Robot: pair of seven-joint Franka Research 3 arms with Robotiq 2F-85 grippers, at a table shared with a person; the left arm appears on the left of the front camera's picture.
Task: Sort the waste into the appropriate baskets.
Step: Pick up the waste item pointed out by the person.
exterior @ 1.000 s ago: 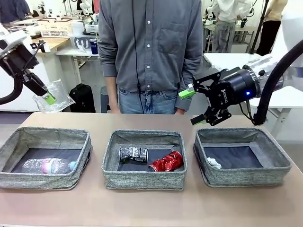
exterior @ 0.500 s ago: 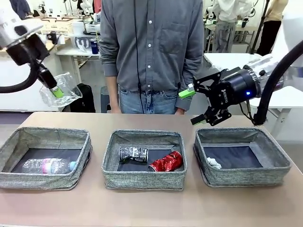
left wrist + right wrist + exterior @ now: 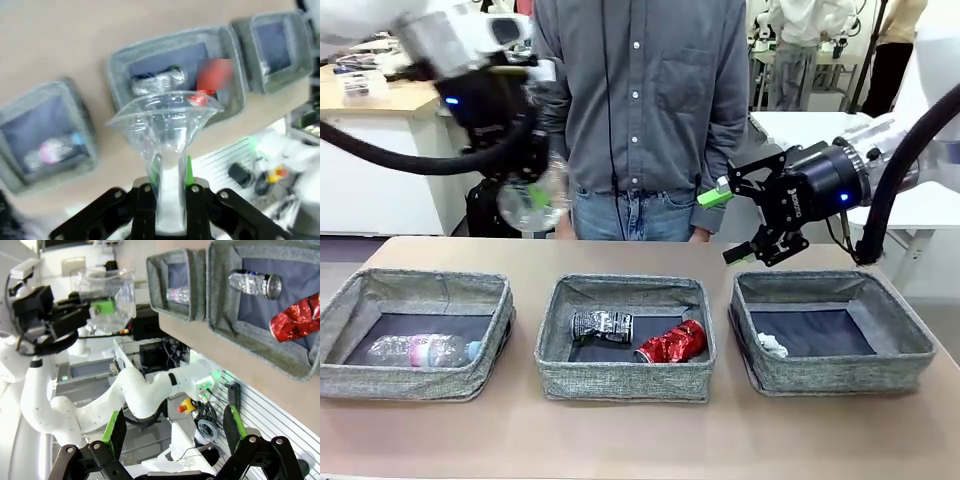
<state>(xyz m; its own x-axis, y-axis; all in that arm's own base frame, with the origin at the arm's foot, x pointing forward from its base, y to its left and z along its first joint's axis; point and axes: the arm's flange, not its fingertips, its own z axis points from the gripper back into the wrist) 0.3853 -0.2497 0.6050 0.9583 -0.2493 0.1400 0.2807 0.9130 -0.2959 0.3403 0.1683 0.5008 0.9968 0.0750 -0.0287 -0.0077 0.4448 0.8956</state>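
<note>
My left gripper (image 3: 534, 200) is shut on a clear plastic cup (image 3: 525, 207), high over the table's far edge between the left basket (image 3: 400, 382) and the middle basket (image 3: 620, 382). In the left wrist view the fingers pinch the cup (image 3: 165, 117) by its wall, mouth facing the baskets below. A bottle (image 3: 420, 350) with a pink label lies in the left basket. The dark can (image 3: 602, 326) and the red can (image 3: 672, 342) lie in the middle one. A white paper wad (image 3: 772, 345) sits in the right basket (image 3: 840, 376). My right gripper (image 3: 722, 227) hangs open and empty above that basket's far left corner.
A person in a grey shirt (image 3: 640, 110) stands at the far edge behind the middle basket, close behind the cup. Bare tabletop (image 3: 640, 440) runs along the near edge in front of the baskets.
My left arm has swung from the far left toward the middle, carrying the cup to a spot between the left and middle baskets. The right arm has stayed still.
</note>
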